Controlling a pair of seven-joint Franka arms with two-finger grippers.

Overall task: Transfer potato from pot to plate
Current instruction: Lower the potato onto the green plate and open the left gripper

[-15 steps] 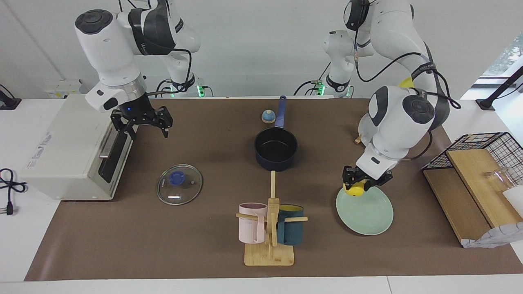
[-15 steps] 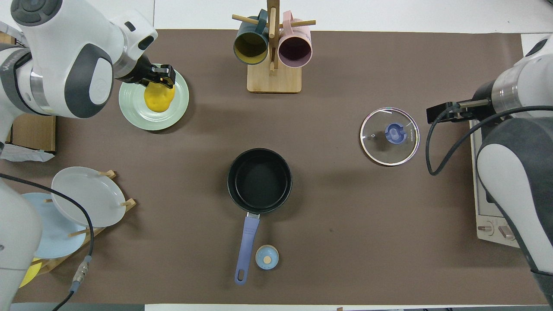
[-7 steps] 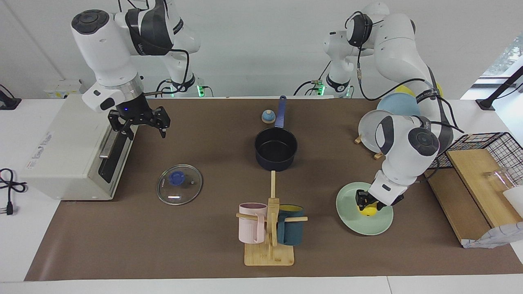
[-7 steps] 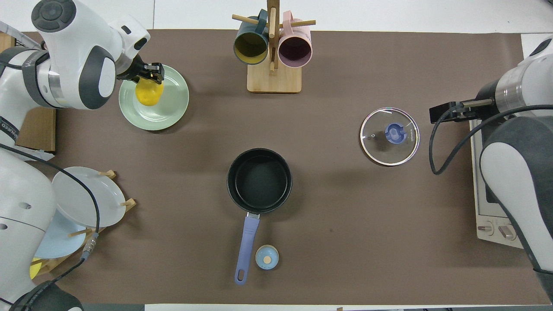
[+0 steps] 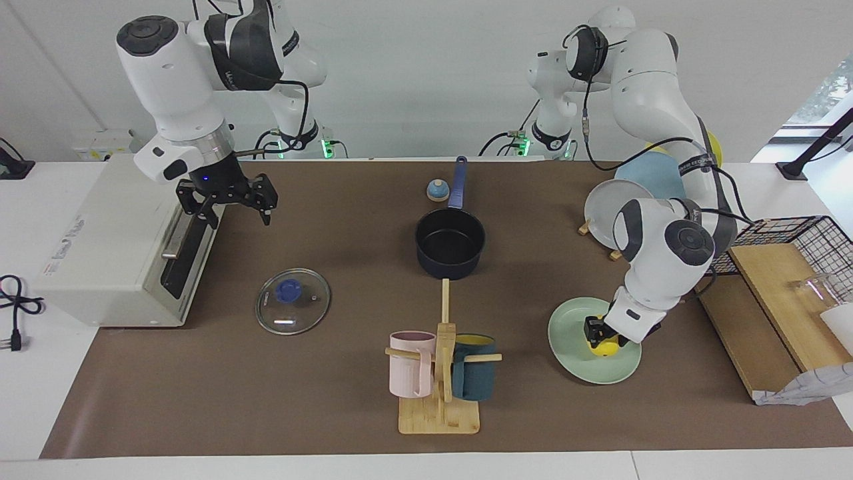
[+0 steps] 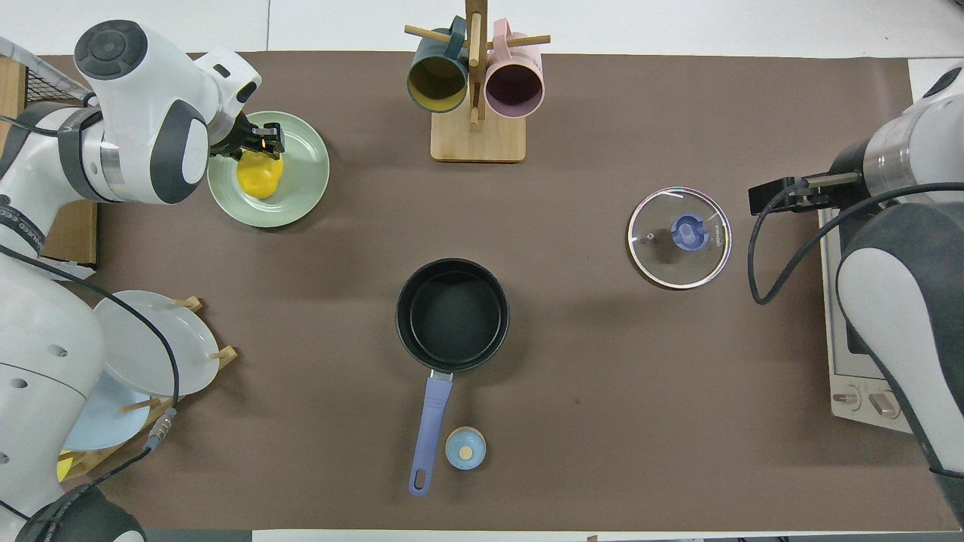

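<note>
Facing view: glossy lumpy potato (image 5: 605,346) on round, rimmed plate (image 5: 586,363).

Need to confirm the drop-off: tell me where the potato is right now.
The potato is low over the plate, toward the left arm's end of the table, gripped by the left pincer; the pot is empty.

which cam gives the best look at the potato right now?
Overhead view. The potato shows most of its yellow top there, on the plate, with the left hand shut on its edge. In the facing view the potato is only a small yellow patch low over the plate, mostly covered by the hand.
</note>
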